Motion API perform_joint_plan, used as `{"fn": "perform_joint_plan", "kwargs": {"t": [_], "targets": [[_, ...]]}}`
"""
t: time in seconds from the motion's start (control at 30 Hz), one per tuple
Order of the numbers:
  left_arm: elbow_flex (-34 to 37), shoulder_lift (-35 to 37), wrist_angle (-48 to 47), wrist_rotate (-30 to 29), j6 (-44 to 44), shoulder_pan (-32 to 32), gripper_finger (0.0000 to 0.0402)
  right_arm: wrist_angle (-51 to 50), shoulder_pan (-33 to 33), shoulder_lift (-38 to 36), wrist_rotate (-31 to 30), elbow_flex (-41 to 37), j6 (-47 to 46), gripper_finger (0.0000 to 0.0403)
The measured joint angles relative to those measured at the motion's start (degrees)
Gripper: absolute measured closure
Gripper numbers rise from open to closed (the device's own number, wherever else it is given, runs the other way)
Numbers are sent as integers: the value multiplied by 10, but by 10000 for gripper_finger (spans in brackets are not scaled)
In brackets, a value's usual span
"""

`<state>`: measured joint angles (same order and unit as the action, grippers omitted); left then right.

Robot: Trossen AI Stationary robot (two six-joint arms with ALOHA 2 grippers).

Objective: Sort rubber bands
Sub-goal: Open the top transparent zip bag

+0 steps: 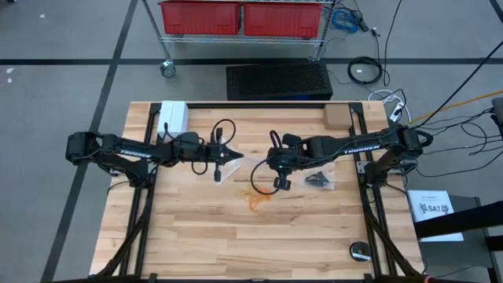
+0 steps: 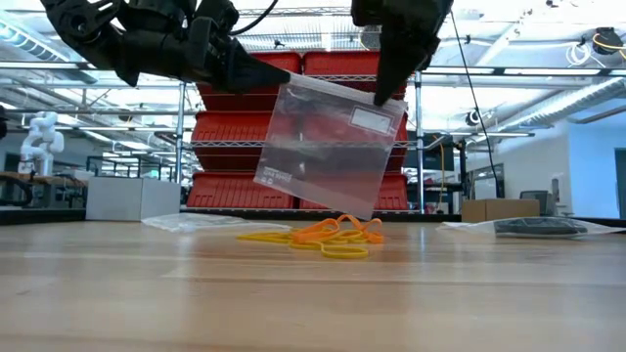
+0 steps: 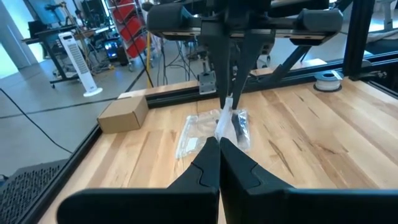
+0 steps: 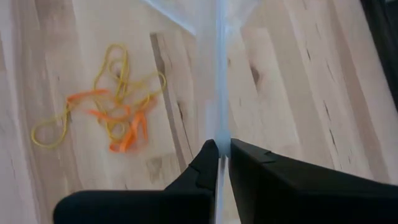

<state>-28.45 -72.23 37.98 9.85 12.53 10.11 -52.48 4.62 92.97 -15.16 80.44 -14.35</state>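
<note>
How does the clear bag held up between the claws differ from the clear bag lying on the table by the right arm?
The held bag hangs tilted in the air, pinched by the left claw and right claw; the lying bag rests flat, untouched. The held bag looks empty; the lying bag holds dark contents. Both are clear plastic.

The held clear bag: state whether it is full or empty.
Empty, apparently: the clear bag hangs see-through between both grippers, while the rubber bands lie on the table below.

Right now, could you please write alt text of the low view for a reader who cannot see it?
Both grippers hold a clear plastic bag in the air, the left gripper and the right gripper each pinching a top corner. Below it, orange and yellow rubber bands lie tangled on the wooden table.
</note>
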Motion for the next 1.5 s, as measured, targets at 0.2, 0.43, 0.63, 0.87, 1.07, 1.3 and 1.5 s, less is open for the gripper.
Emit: {"fn": "perform_joint_plan", "kwargs": {"t": [0.2, 0.43, 0.63, 0.87, 1.07, 1.3, 1.5], "targets": [[0, 0, 0, 0, 0, 0, 402, -41, 0, 0, 4, 0, -17, 386], [0, 1, 1, -1, 0, 0, 402, -47, 0, 0, 5, -1, -26, 298], [0, 1, 1, -1, 0, 0, 402, -49, 0, 0, 4, 0, -30, 213], [0, 1, 1, 0, -1, 0, 402, -50, 0, 1, -14, 41, -18, 209], [0, 1, 0, 0, -1, 0, 402, 30, 0, 5, -41, 48, 31, 297], [0, 1, 0, 0, -1, 0, 402, 77, -2, 31, -43, 48, 83, 393], [0, 0, -3, 0, -1, 0, 402, 80, -8, 45, -72, 48, 92, 401]]}}
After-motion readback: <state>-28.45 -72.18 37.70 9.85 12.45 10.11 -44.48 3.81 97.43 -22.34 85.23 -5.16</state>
